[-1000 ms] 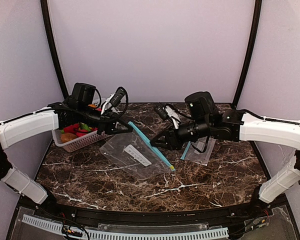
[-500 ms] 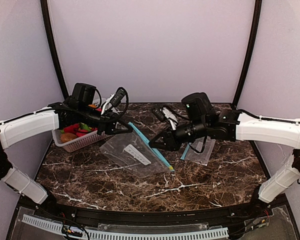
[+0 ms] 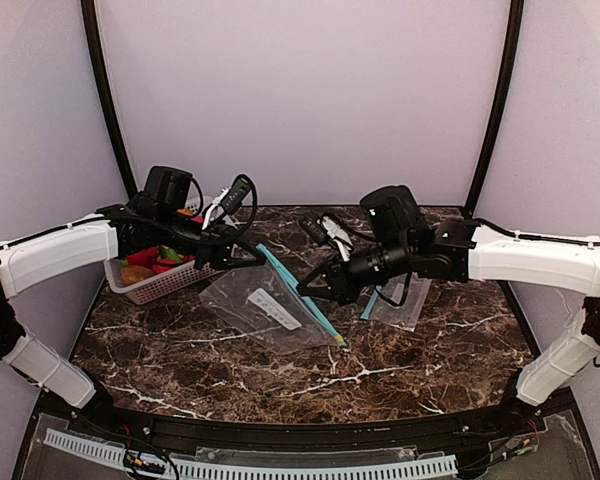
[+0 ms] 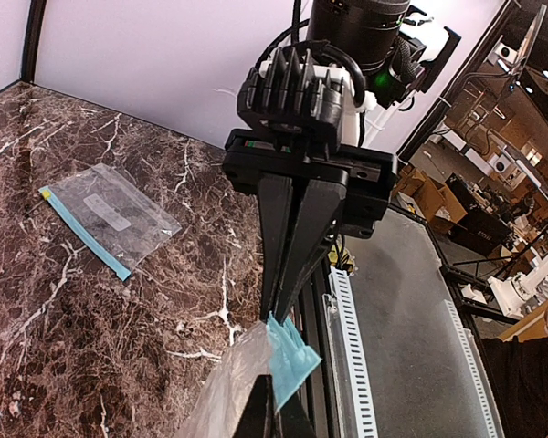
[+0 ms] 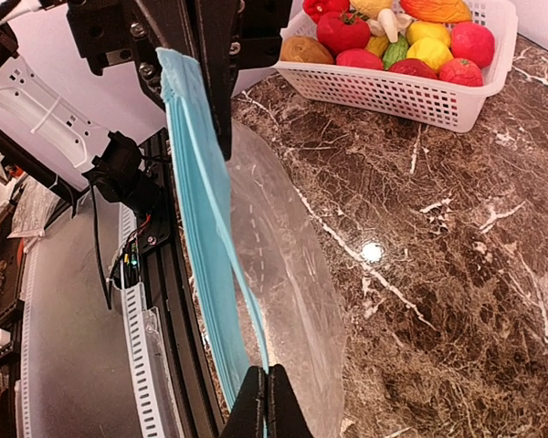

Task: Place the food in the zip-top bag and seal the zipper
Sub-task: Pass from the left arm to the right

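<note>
The clear zip-top bag (image 3: pixel 265 305) with a teal zipper strip (image 3: pixel 315 312) hangs low over the marble table between both grippers. My left gripper (image 3: pixel 252 255) is shut on the strip's far end, seen in the left wrist view (image 4: pixel 276 394) pinching the teal edge (image 4: pixel 297 360). My right gripper (image 3: pixel 308 290) is shut on the strip farther along; in the right wrist view (image 5: pixel 268 370) the strip (image 5: pixel 196 182) runs up from it to the left gripper. The food (image 3: pixel 145 262) lies in the white basket (image 3: pixel 165 288), apart from the bag, and also shows in the right wrist view (image 5: pixel 420 46).
A second zip-top bag (image 3: pixel 402 300) lies flat on the table at the right, also in the left wrist view (image 4: pixel 110 214). The basket (image 5: pixel 475 91) stands at the back left. The black table rim and a white slotted rail (image 3: pixel 280 468) run along the near edge.
My right gripper has shifted slightly left along the zipper strip toward the left gripper. The left arm and the basket have not moved.
</note>
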